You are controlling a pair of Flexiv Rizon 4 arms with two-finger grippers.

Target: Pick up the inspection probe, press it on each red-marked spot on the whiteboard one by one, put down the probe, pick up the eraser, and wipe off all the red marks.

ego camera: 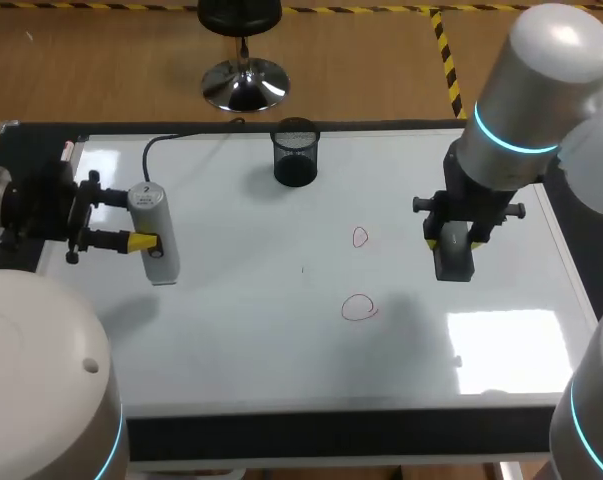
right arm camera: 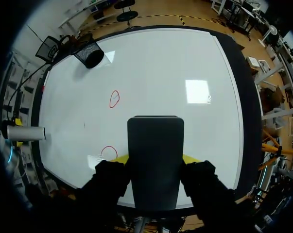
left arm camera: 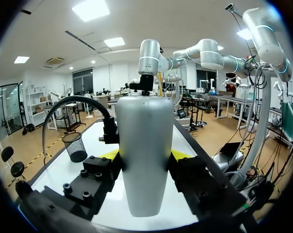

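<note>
Inspection probe (ego camera: 153, 235) is sitting gripped in the left jaws at the whiteboard's (ego camera: 261, 340) left edge, the yellow tips pinching its body from both sides. Its black cable (ego camera: 181, 138) is trailing toward the mesh pen cup (ego camera: 295, 153) (nothing is showing above that rim). The right jaws are clamping the dark eraser (ego camera: 453, 258) near the two red marks (ego camera: 359, 237).

From the left wrist, the probe (left arm camera: 145, 150) is looking smooth, rigid and probably slippery, so a mid-body grip is suiting it.

From the right wrist, the eraser (right arm camera: 155, 160) is sitting squarely between both fingers, seeming light and stiff, just beside the nearer mark (right arm camera: 109, 153).
</note>
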